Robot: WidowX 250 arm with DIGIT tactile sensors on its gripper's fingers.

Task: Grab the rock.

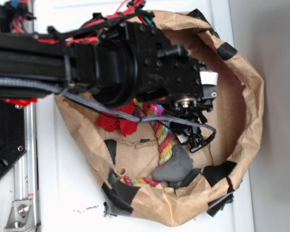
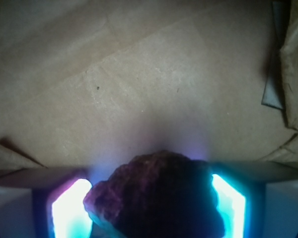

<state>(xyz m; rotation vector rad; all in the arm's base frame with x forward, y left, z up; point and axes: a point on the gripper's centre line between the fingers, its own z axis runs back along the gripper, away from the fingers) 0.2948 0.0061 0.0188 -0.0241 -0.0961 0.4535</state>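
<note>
Jaws either side of the rock (image 2: 159,193), pads (image 2: 69,210) flanking it.

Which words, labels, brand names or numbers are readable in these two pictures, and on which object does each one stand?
None. No text shows on the arm, the paper bag, the black tape, the claw or the rock.
</note>
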